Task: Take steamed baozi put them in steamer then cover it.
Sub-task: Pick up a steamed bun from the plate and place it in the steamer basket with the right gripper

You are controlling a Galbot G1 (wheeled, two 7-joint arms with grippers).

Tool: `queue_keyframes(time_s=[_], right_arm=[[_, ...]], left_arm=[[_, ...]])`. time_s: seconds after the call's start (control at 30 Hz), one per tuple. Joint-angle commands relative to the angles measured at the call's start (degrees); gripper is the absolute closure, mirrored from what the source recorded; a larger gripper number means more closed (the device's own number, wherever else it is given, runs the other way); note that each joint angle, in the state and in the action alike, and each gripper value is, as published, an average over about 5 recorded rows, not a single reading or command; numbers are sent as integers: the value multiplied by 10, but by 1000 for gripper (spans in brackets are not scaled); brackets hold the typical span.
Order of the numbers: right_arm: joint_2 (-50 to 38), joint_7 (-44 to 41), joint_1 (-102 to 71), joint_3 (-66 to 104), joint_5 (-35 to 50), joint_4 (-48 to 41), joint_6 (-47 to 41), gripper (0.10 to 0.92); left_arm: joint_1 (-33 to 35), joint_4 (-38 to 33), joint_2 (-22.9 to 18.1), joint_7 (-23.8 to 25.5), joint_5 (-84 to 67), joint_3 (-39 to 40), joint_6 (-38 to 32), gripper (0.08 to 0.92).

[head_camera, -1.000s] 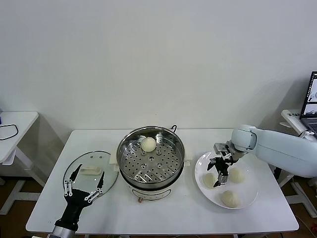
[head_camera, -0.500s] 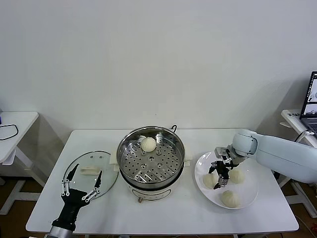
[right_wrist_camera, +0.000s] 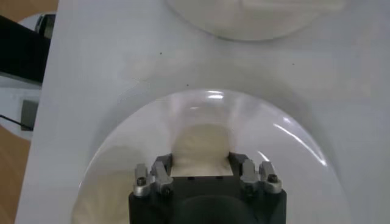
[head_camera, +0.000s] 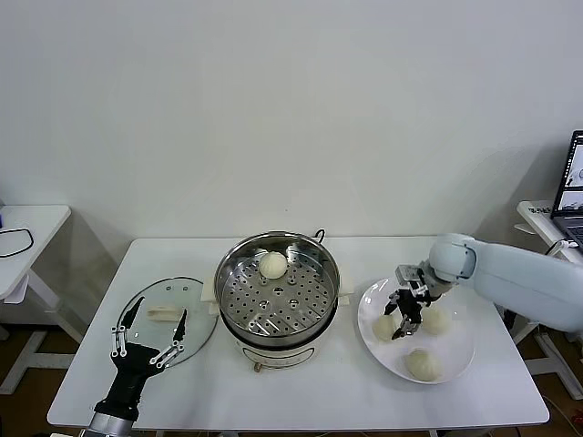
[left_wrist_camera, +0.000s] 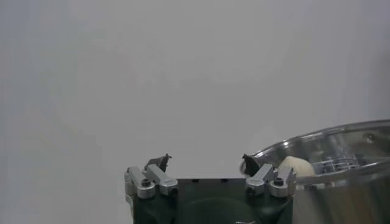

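The steamer (head_camera: 277,293) stands at the middle of the white bench (head_camera: 301,396), a shiny round pot on a white base. One bun (head_camera: 272,264) lies on its perforated floor, toward the far side. In the left wrist view the same pot (left_wrist_camera: 341,164) shows at the edge with that bun (left_wrist_camera: 297,167) inside it.

To the right of the steamer sits a white plate (head_camera: 455,361) with three buns. The right end effector (head_camera: 404,318) is down over the plate's left part, fingers pointing down and set on either side of the left bun (head_camera: 386,329), which lies between them; the fingers have closed on the dough and grip it. The right wrist view looks straight down past the fingers at that bun (right_wrist_camera: 200,150) inside the plate's rim (right_wrist_camera: 292,131). A second bun (head_camera: 436,320) lies just right of the end effector, and a third bun (head_camera: 424,364) sits nearer the front edge of the plate.

To the left of the steamer the glass lid (head_camera: 202,314) lies flat on the bench, its cream handle (head_camera: 165,312) on top. The left end effector (head_camera: 146,333) hangs over the near part of the lid, open, fingers splayed and holding nothing.

At the far right edge, off the bench, part of a laptop (head_camera: 570,191) shows.
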Motion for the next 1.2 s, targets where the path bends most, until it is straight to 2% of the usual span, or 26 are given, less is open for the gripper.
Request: queue_keyframes(time_s=[0.03,0.27,0.43,0.83,1.2], right_arm=[[49,-93,222,-81,52,10,-2,396],[146,-124,343,-122,119,24,-15,397],[217,-117,363,-124,160,30,-24,397],[396,-4,251,-129,224,-22,-74,414],[481,65,178,-126,224,-85,-92,414]], left_arm=[[-3,-1,5,0,0,3,-1,177],[-5,-5,9,-1,-1,9,-3,177],[-8,-1,12,0,-1,12,-4,177],[-21,11,14,-1,-1,19,-6,177],[-21,9,13,-4,-2,20,-6,177]])
